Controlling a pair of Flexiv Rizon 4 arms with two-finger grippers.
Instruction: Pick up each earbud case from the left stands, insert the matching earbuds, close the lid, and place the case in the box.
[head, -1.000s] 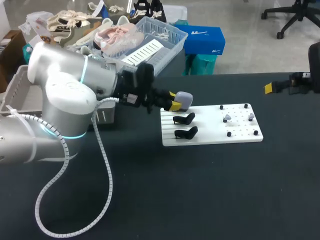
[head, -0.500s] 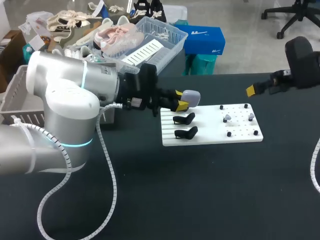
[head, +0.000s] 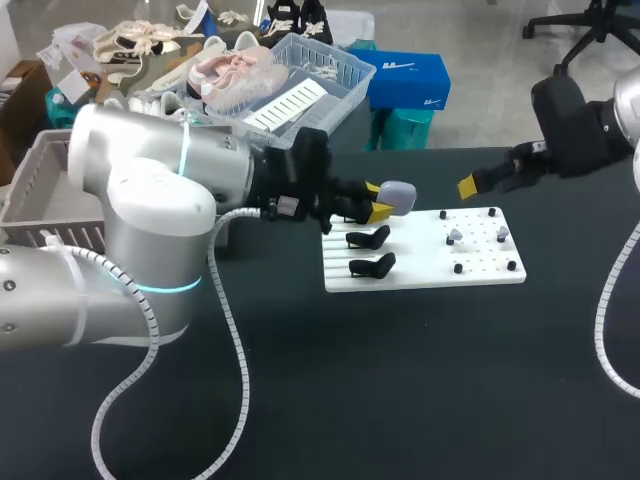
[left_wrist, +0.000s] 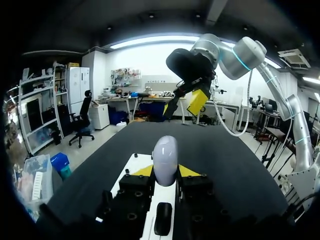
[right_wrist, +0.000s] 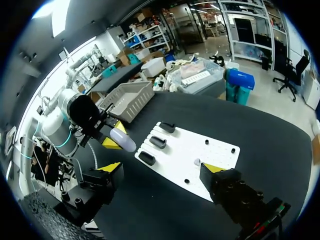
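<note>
Earbud case (left_wrist: 165, 159) pale lavender-grey, smooth, egg-shaped.

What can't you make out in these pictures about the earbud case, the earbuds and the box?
1. The earbud case: no lid seam can be made out. It is too small in the head view, and the left end effector covers its lower part in the left wrist view.
2. The earbuds: too small in the head view to tell their shape or side.
3. The box: its inside is hidden behind the left arm in the head view.
</note>
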